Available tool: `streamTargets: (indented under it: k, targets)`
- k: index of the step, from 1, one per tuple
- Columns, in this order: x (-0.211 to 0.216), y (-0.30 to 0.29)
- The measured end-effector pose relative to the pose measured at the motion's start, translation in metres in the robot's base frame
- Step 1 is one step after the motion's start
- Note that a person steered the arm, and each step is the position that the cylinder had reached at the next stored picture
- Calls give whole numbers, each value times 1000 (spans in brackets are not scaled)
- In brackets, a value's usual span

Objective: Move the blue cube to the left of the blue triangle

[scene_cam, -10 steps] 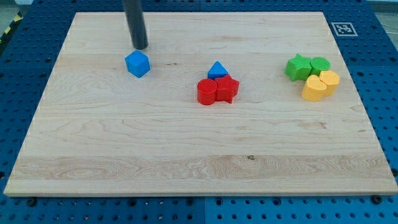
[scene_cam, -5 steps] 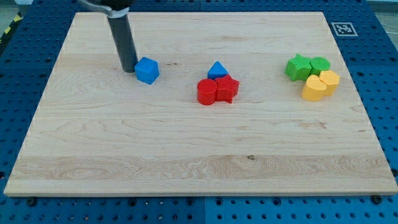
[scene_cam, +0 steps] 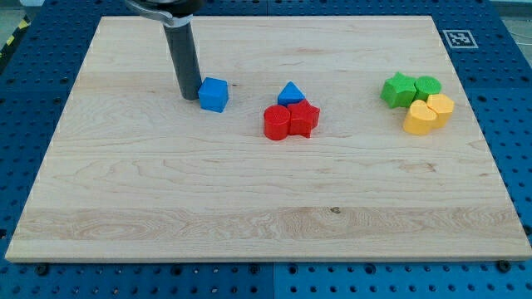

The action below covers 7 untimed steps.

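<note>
Camera view: shows a pale wooden worktop (scene_cam: 249, 191) on a blue pegboard base (scene_cam: 25, 100), with a printed marker tag (scene_cam: 456, 37) at the worktop's upper right corner. No claw on this arm, so no released or clenched state to tell; only a dark rod (scene_cam: 181, 51) coming down from the view's top. My tip (scene_cam: 190, 95) rests on the worktop, touching or just beside the blue cube (scene_cam: 214, 94) on its left side. Blue cube sits left of the blue triangle (scene_cam: 291, 93), apart from it, at about the same height in the view. Blue triangle touches two red blocks: a red cylinder (scene_cam: 277, 123) and a red block (scene_cam: 304, 120) of unclear shape just below it. Far right: a green star-like block (scene_cam: 398, 90), a green cylinder (scene_cam: 428, 86), and two yellow blocks (scene_cam: 420, 118) (scene_cam: 440, 107), clustered together.
</note>
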<state>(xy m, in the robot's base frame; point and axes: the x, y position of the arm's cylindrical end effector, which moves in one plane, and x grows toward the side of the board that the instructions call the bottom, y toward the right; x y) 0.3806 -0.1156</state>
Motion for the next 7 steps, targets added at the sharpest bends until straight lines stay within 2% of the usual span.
streamTargets:
  k: [2, 4, 7]
  targets:
    - [13, -11]
    - [13, 30]
    - [-14, 51]
